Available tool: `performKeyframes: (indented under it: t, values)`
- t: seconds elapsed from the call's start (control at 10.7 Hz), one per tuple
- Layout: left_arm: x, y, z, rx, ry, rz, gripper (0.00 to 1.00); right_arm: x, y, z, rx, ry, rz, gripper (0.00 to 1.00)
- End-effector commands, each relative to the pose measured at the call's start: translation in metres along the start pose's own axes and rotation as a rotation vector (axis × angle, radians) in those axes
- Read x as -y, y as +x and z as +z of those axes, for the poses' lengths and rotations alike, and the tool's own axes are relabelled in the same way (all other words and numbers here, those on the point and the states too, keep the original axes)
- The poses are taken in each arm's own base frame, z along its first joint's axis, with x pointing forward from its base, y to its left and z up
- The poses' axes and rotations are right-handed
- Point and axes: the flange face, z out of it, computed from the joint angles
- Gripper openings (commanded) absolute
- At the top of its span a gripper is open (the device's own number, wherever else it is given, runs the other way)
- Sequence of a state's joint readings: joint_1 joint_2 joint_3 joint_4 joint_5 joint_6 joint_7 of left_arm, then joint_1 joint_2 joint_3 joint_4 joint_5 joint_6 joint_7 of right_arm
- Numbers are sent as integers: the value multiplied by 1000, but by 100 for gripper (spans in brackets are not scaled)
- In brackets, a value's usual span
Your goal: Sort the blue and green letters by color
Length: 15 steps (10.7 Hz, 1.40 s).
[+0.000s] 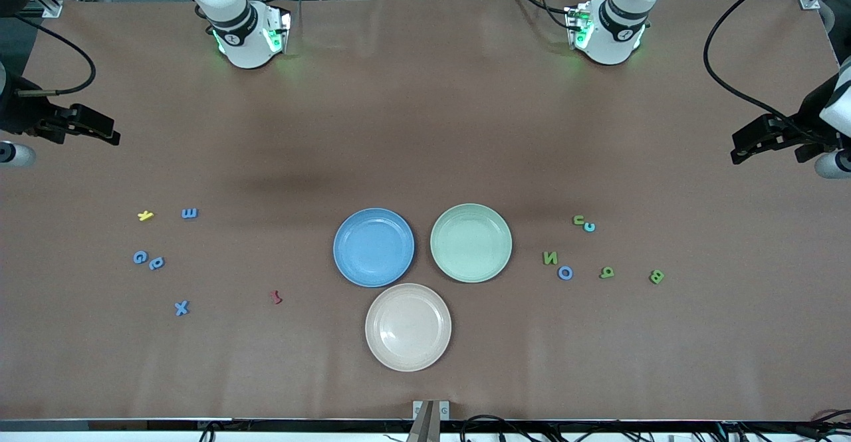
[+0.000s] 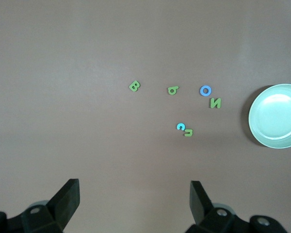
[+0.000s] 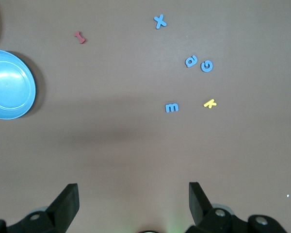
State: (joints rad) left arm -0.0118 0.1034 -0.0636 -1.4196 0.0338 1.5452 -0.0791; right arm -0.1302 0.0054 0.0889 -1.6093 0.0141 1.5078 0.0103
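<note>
Blue letters E (image 1: 189, 213), G (image 1: 139, 256), P (image 1: 157, 263) and X (image 1: 181, 308) lie flat toward the right arm's end of the table. Toward the left arm's end lie green U (image 1: 579, 220), N (image 1: 550, 258) and B (image 1: 656, 276), another green letter (image 1: 607, 272), a blue O (image 1: 565, 272) and a pale cyan letter (image 1: 589, 227) touching the U. My right gripper (image 3: 133, 187) hangs open high over bare table, away from the E (image 3: 171, 108). My left gripper (image 2: 134, 184) is open too, high above the table short of the U (image 2: 188, 132). Neither holds anything.
Three empty plates sit mid-table: blue (image 1: 373, 247), green (image 1: 471, 242) and, nearer the front camera, beige (image 1: 408, 327). A yellow K (image 1: 145, 215) lies beside the E. A dark red letter (image 1: 276, 297) lies between the X and the blue plate.
</note>
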Motion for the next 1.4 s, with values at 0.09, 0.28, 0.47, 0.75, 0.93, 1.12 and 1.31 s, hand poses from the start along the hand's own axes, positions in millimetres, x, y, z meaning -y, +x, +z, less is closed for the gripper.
performKeyframes:
  t: [0.09, 0.28, 0.47, 0.75, 0.93, 1.12, 1.31]
  values:
    - [-4, -8, -6, 12, -7, -9, 100, 0, -8, -2, -7, -6, -8, 100]
    - [-6, -5, 10, 42, -9, 5, 100, 0, -8, -2, -7, -6, -8, 100]
    - [-2, 14, 71, 94, -3, 3, 100, 0, -8, -2, -7, -6, -8, 100]
    - [1, 33, 182, 39, 20, 19, 100, -1, -5, 3, -3, -4, -7, 100]
    - [5, 50, 237, 38, 53, 130, 100, -3, 0, 24, 0, -5, -4, 100]
    - [25, 66, 284, 25, 43, 297, 100, -6, 7, 55, -13, -9, -7, 100]
    - [24, 75, 330, 9, 33, 344, 100, -22, 17, 93, -36, -10, 3, 100]
